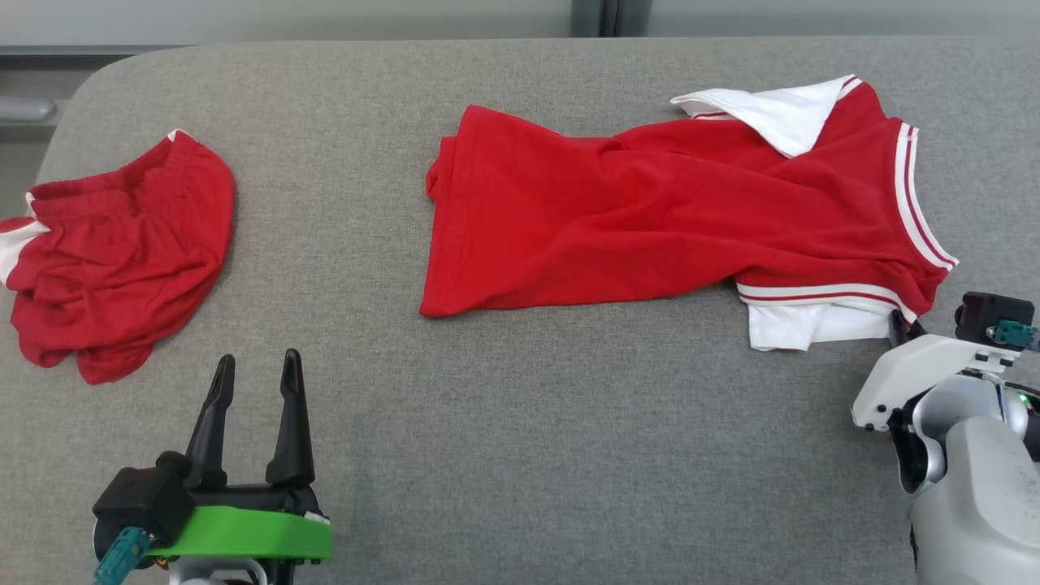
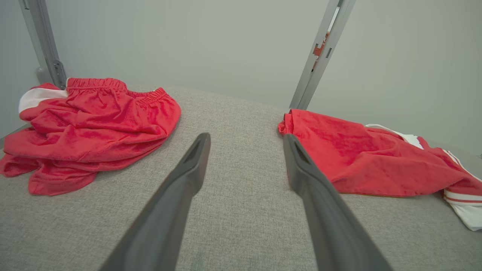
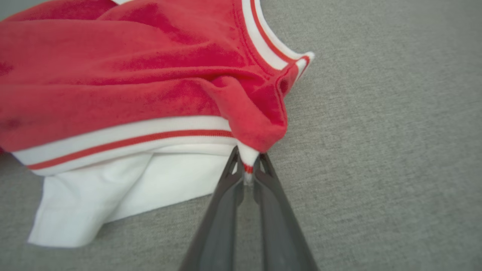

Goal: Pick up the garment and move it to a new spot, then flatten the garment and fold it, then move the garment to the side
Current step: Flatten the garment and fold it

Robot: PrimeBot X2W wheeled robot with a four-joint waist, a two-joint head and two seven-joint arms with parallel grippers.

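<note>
Red shorts [image 1: 122, 252] lie crumpled at the left end of the bench [image 1: 520, 422]. The left gripper [image 1: 258, 361] sits near them at the front, fingers spread wide, holding nothing and clear of both cloths. The garment [image 1: 650, 219], a red shirt with white striped trim, lies rumpled from centre to right. The right gripper [image 3: 248, 167] is closed tight on the trim at the garment's front right corner, with cloth pinched between its fingertips.
</note>
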